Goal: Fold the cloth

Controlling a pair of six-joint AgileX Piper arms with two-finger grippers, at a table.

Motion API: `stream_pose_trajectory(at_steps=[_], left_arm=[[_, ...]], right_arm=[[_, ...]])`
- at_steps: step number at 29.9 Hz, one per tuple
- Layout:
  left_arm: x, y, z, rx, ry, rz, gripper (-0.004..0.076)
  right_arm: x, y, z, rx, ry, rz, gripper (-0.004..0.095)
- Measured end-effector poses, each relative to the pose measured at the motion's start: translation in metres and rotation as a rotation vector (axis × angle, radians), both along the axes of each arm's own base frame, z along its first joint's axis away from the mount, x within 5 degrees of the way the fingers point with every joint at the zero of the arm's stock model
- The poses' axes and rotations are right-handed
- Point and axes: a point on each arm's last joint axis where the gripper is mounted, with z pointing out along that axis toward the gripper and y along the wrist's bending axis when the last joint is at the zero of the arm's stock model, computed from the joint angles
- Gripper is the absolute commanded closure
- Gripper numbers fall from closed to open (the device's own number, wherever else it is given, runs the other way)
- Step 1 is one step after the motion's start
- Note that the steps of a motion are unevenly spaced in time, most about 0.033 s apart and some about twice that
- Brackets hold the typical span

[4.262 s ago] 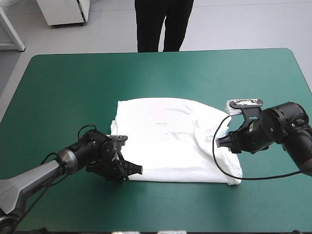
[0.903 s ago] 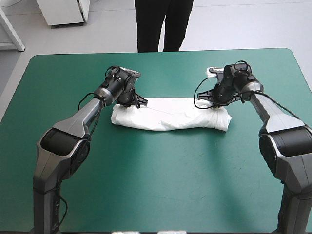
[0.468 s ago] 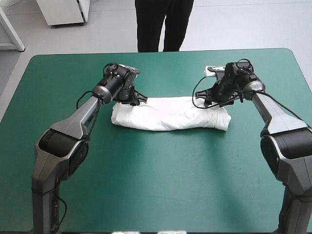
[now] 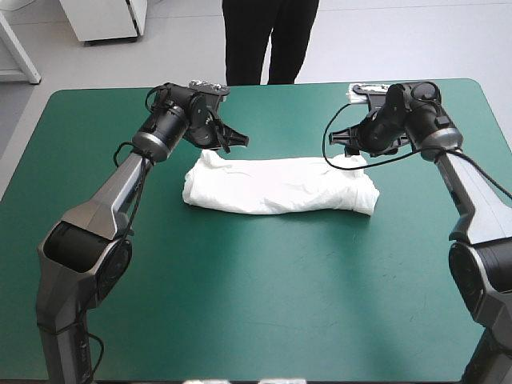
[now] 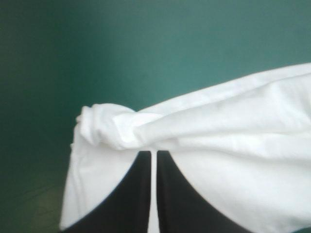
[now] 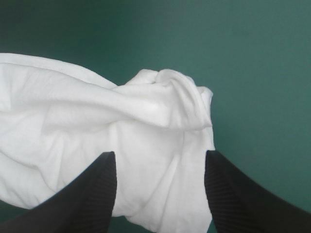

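The white T-shirt lies folded into a long narrow band across the middle of the table. My left gripper hovers above the band's far left corner, clear of the cloth, its black fingers shut in an arch with only a thin slit. In the left wrist view the left gripper has the T-shirt and its bunched corner lying under it. My right gripper hangs over the far right corner, open. In the right wrist view the right gripper stands wide apart and empty above the T-shirt.
The teal-green cover stretches wide on the near side of the band. The table's far edge runs a short way behind both grippers.
The T-shirt went from a wide spread to a narrow band. Just before, both grippers sat at its far corners; now they have risen up and back, and the right one has let go.
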Motion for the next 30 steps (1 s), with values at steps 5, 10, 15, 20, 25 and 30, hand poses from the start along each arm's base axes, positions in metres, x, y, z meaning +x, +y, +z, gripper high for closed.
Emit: stream_pose_trajectory(at_steps=[5, 10, 15, 20, 25, 30], left_arm=[[-0.014, -0.032, 0.001, -0.042, 0.008, -0.108, 0.0734], [-0.030, -0.072, -0.005, -0.063, -0.002, -0.212, 0.0734], [-0.036, -0.101, -0.025, -0.078, 0.015, -0.269, 0.0734], [-0.030, -0.108, -0.054, -0.058, 0.072, -0.270, 0.0734], [-0.024, -0.113, -0.083, -0.030, 0.127, -0.268, 0.0734], [-0.022, -0.114, -0.096, -0.021, 0.152, -0.266, 0.0734]], right_arm=[[-0.006, -0.004, 0.011, 0.006, -0.018, -0.011, 0.0400], [-0.007, -0.014, 0.012, 0.021, 0.005, -0.053, 0.0426], [-0.005, -0.032, 0.013, 0.096, 0.027, -0.109, 0.0436], [-0.004, -0.052, 0.013, 0.124, 0.043, -0.148, 0.0436], [-0.003, -0.063, 0.013, 0.127, 0.038, -0.157, 0.0426], [-0.004, -0.061, 0.015, 0.172, 0.034, -0.088, 0.0314]])
